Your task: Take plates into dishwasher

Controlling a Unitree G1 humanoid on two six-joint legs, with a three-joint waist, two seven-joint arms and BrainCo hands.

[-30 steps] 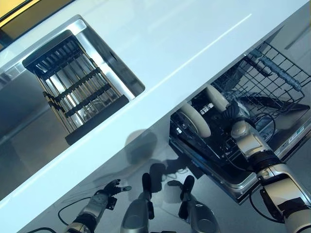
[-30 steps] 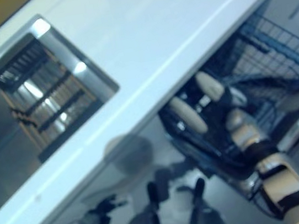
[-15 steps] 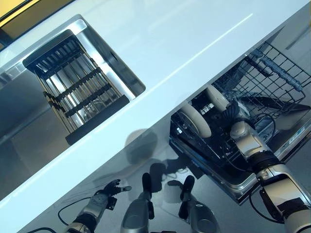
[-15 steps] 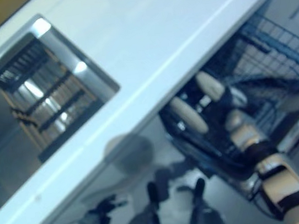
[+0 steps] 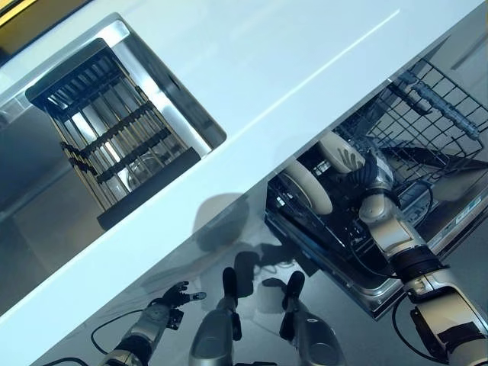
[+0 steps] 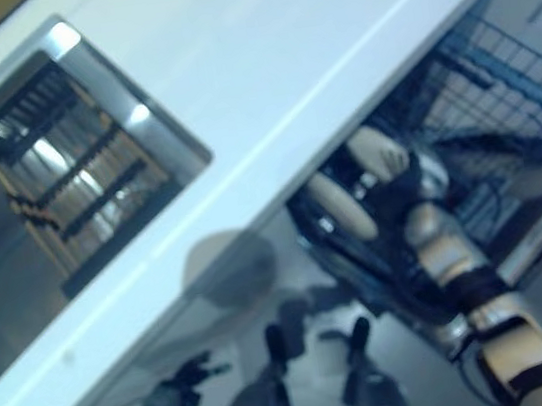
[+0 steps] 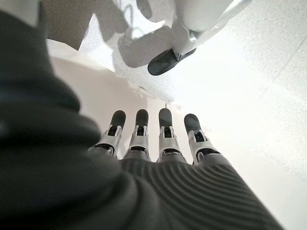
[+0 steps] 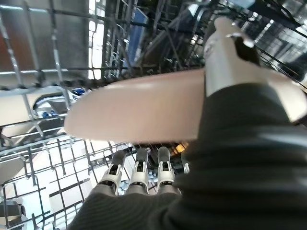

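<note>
Two cream plates stand on edge in the pulled-out lower dishwasher rack (image 5: 427, 126): the nearer plate (image 5: 306, 191) and the farther plate (image 5: 335, 149). My right hand (image 5: 372, 177) reaches into the rack and is open around the farther plate. In the right wrist view its thumb (image 8: 225, 57) lies over one face of this plate (image 8: 139, 110) and its fingers (image 8: 138, 173) lie under the other. My left hand (image 5: 166, 303) hangs low at the lower left, away from the rack. Its fingers (image 7: 148, 132) are straight and hold nothing.
A white countertop (image 5: 259, 69) runs across the view above the rack. A steel sink (image 5: 164, 84) set into it holds a dark slatted drying rack (image 5: 107, 130). The dishwasher's wire basket extends to the right. A grey floor (image 5: 252, 252) lies below.
My right arm has risen a little, and its hand is still open around the farther plate. The whole view has shifted a little. My left hand has not moved.
</note>
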